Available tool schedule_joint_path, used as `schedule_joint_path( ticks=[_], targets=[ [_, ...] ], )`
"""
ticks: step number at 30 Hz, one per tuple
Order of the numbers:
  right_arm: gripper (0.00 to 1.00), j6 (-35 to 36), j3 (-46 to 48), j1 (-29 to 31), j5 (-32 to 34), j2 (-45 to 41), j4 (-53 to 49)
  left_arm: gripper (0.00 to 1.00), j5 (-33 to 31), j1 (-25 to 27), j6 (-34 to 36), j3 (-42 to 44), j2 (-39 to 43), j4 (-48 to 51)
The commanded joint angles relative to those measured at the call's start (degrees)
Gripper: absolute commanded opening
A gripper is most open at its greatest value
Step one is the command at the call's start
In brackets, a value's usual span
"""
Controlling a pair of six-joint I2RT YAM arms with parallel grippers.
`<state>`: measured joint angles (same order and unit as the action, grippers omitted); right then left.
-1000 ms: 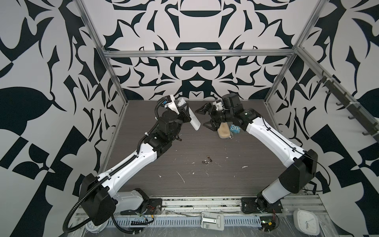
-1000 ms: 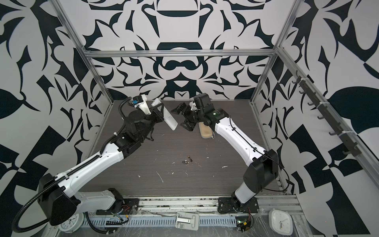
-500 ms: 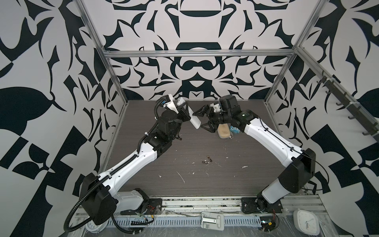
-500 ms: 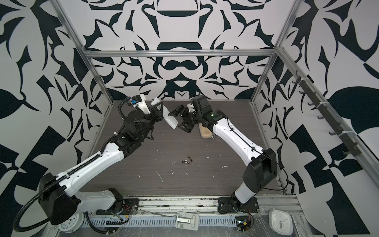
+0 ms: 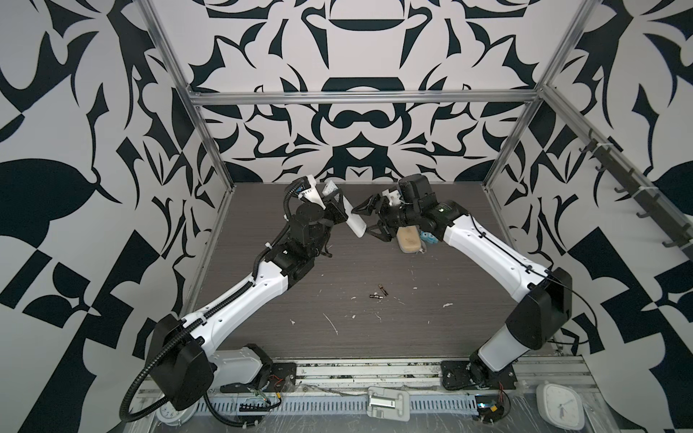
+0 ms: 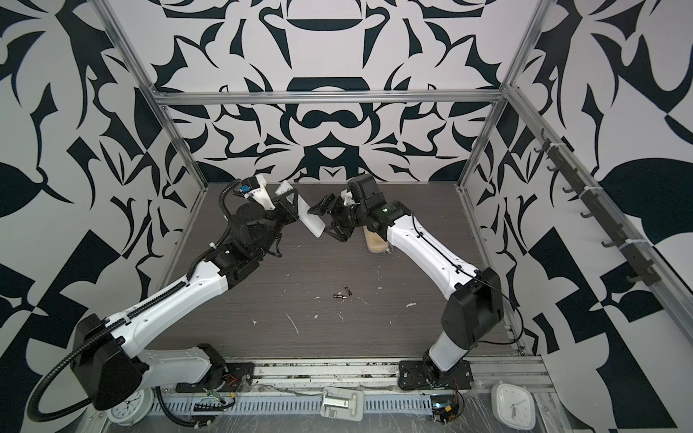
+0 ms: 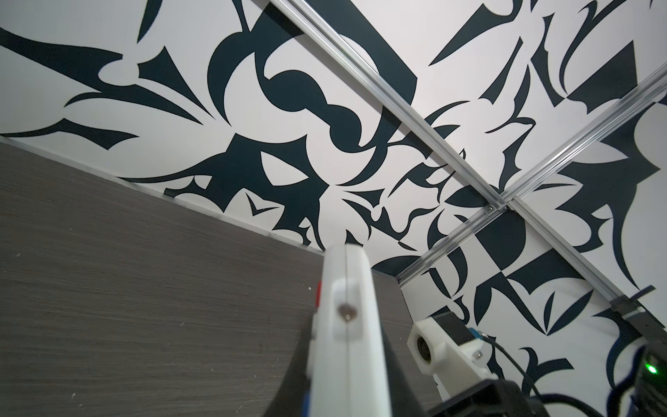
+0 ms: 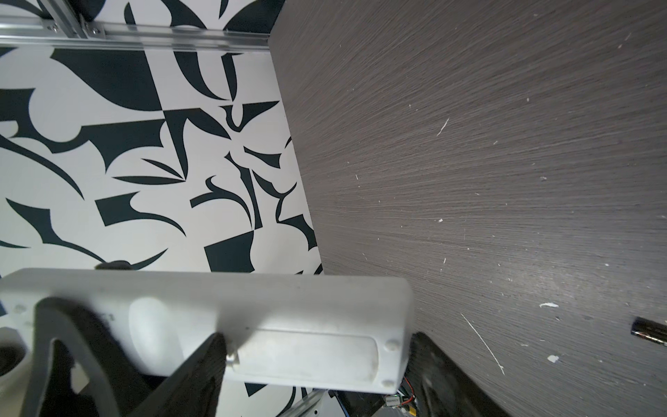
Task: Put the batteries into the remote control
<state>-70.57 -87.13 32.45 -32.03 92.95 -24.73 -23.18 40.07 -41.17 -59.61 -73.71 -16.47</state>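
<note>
White remote control (image 5: 353,222) clenched in left gripper (image 5: 338,205), aloft; right gripper (image 5: 369,222) jaws spread astride its free end. Batteries (image 5: 376,296) loose on table (image 5: 412,330), 6 o'clock from remote.

The right gripper (image 5: 366,223) has slid toward 9 o'clock in both top views, closing the gap to the raised remote control (image 5: 352,219). 1 second ago it hung clear at the remote's 3 o'clock side. Now its 2 fingers (image 8: 195,375) straddle the remote's free end, and the jaws have narrowed somewhat. Whether they touch it cannot be told.
</note>
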Motion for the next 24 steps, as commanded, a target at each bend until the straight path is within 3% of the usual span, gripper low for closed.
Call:
schedule_joint_path(
  ticks=[1,13,19,24],
  targets=[
    [0.79,1.26,0.0,0.86,-0.2,0.57,0.05,0.0,2.08,0.44,-4.27,-0.43,-1.4,-7.56],
    [0.74,2.78,0.5,0.88,0.21,0.22,-1.0,0.0,2.88,0.44,-4.54,-1.4,-2.55,-7.02],
    [0.83,2.6,-0.41,0.95,-0.4,-0.41,0.6,0.0,2.5,0.44,-4.1,-0.37,-1.24,-6.58],
    [0.84,2.01,-0.48,0.86,-0.25,-1.19,1.49,0.0,2.74,0.43,-3.9,-0.06,-0.99,-6.16]
  ],
)
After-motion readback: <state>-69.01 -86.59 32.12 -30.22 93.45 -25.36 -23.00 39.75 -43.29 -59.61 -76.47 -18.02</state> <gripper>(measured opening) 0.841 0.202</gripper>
